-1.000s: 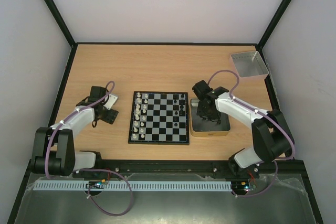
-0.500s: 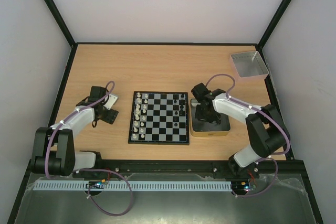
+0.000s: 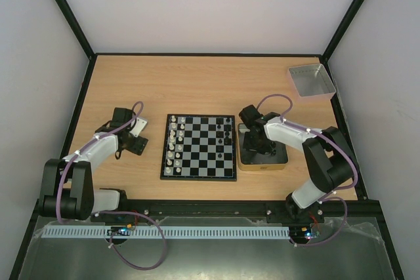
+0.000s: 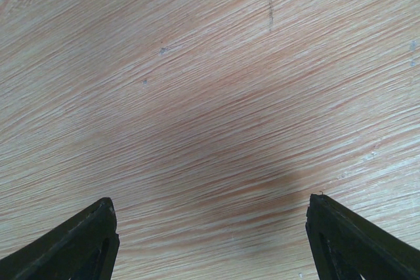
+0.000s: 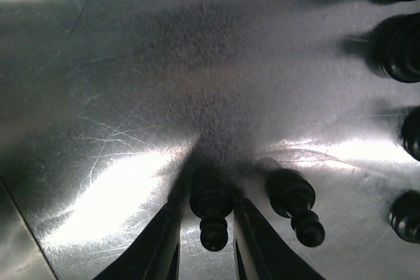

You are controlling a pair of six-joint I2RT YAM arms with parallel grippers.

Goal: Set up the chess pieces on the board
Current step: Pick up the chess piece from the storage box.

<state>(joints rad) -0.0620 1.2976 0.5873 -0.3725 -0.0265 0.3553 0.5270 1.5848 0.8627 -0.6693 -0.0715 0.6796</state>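
The board (image 3: 197,176) lies mid-table. Whitish pieces (image 3: 172,145) stand in its two left columns, and a few black pieces (image 3: 227,129) stand at its far right. My right gripper (image 3: 253,141) is down inside the gold-tan tin (image 3: 279,162). In the right wrist view the gripper (image 5: 207,209) has its fingers part open on both sides of an upright black piece (image 5: 211,196) that stands on the tin floor. A second black piece (image 5: 293,201) stands just to its right. My left gripper (image 3: 134,137) is open and empty over bare wood, as the left wrist view (image 4: 210,227) also shows.
More black pieces (image 5: 397,50) stand along the right side of the tin floor (image 5: 131,63). A grey square tray (image 3: 312,80) sits at the far right corner. Dark frame rails edge the table.
My right gripper has moved lower into the tin. The left arm has not moved.
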